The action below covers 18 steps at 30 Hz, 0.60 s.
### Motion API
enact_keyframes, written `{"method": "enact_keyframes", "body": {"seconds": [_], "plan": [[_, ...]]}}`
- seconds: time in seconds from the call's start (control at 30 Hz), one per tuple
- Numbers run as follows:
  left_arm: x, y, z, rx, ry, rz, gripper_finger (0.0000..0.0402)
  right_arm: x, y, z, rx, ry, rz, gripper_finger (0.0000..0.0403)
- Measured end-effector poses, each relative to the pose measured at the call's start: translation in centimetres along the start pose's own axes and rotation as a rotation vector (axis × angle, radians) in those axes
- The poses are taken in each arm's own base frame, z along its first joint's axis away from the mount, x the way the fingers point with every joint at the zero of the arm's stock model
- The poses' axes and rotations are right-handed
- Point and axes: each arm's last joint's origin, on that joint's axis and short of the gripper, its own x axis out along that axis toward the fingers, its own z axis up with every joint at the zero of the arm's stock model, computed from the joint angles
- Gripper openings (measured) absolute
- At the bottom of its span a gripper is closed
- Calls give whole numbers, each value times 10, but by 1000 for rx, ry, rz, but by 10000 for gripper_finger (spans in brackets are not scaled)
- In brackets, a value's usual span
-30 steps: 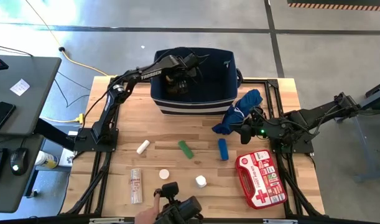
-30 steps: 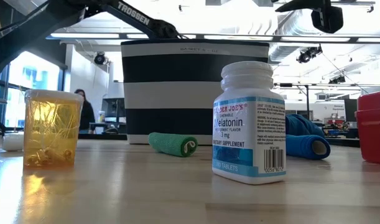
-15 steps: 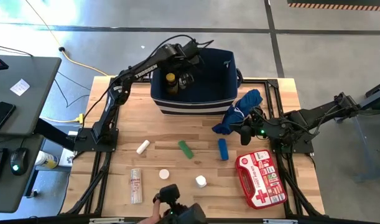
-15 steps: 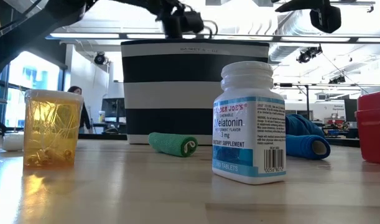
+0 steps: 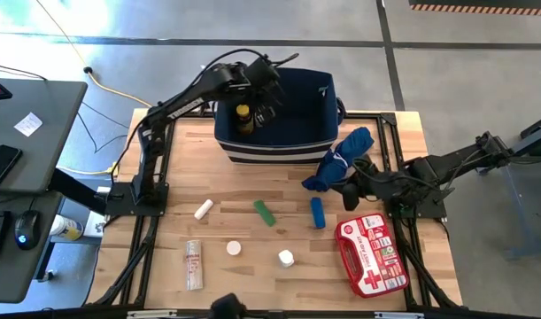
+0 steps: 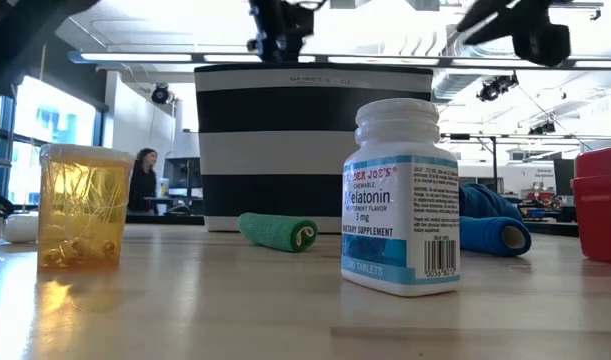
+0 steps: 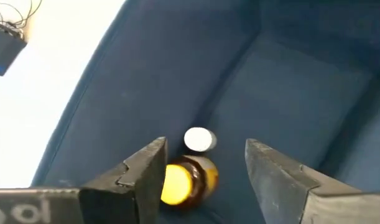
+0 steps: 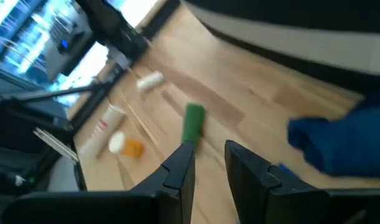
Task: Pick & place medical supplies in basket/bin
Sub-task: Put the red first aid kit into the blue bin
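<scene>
The navy bin stands at the table's far middle. An amber yellow-capped bottle stands upright on the bin's floor beside a small white bottle. My left gripper hangs open above the bin's left half, its fingers either side of the amber bottle and well above it. My right gripper hovers at the right by the royal-blue bundle, fingers a little open and holding nothing. On the wood lie a white tube, green packet, blue packet, white bottle and first aid pouch.
A flat pale box and a white-lidded amber vial lie near the front left. A desk with a phone and a mouse stands off the table's left. Bare wood lies between the bin and the row of packets.
My left gripper has risen out of the bin and now hangs above its rim. The amber bottle it covered now shows standing on the bin's floor. A person's hand with a dark object at the table's near edge has drawn back out of view.
</scene>
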Motion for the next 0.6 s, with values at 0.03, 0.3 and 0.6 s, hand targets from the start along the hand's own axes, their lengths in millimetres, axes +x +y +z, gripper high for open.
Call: {"method": "enact_keyframes", "body": {"seconds": [0.03,0.3,0.6], "plan": [[-7,-1,-1,-12,-11,-7,242,0,-1,-1,1,22,-6,81],[-74,-9,-15,-118,-99,-70,222,2,-2,-9,62,211,16,81],[-129,-37,-35,-204,-145,-188,210,31,16,-51,115,528,-15,91]]}}
